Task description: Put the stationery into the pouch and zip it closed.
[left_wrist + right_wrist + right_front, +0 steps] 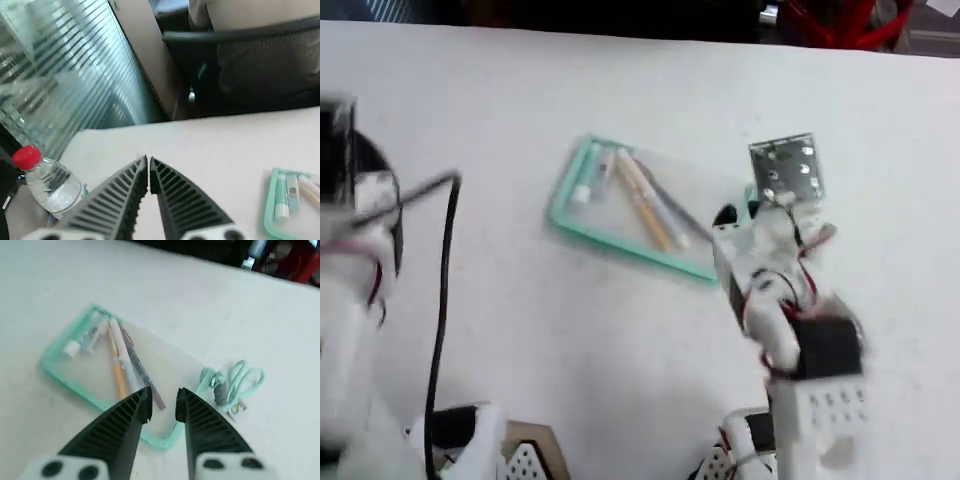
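Note:
A clear pouch with mint-green edging (582,222) lies flat mid-table, with several pens and a small white tube inside. In the right wrist view an orange pen (118,380), a white pen (120,340) and a dark striped pen (145,380) lie side by side in the pouch (65,375). Its mint cord and zip pull (232,382) lie coiled at one end. My right gripper (163,402) hovers over that end's rim, slightly open and holding nothing. It also appears in the high view (725,222). My left gripper (149,170) is shut and empty, off to the side of the pouch (272,207).
A water bottle with a red cap (45,180) stands near the table edge by the left arm (355,250). A black cable (445,280) hangs beside that arm. A perforated metal plate (787,168) is part of the right arm. Bare table surrounds the pouch.

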Controlling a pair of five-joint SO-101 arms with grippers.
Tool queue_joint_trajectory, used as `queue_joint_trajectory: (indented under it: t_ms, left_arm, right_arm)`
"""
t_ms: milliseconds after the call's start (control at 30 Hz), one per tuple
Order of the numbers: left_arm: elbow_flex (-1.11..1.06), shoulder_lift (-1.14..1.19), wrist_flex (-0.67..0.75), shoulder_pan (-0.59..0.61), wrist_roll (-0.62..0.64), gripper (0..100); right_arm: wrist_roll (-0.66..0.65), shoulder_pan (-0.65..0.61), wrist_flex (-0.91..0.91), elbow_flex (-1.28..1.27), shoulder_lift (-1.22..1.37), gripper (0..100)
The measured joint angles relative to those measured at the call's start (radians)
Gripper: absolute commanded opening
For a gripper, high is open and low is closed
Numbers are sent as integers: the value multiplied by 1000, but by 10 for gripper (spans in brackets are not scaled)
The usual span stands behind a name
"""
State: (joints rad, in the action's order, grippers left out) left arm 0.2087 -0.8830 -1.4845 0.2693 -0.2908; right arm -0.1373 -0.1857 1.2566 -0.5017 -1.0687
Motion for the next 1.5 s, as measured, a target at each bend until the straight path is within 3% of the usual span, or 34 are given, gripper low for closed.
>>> queue_joint_trajectory:
  t_ms: [267,367,700,900,1067,1267,1500]
  left_arm:
    - [20,-381,-35,-218,9,35]
    - [6,-519,-37,-281,9,35]
    - [-180,-944,-60,-281,9,35]
    - [-213,-945,-81,-272,9,34]
    - [-345,-945,-28,-272,9,32]
    - [-692,-944,146,-272,9,31]
    - [-1163,-944,407,-269,9,34]
  right_arm:
    - [0,-61,351,557,-190,85]
    - [0,-60,402,589,-255,84]
    - [0,-63,446,594,-647,86]
    - [0,29,445,497,-733,87]
    - [0,34,430,404,-736,87]
    - [0,37,262,97,-736,87]
    - [0,35,-78,-451,-735,87]
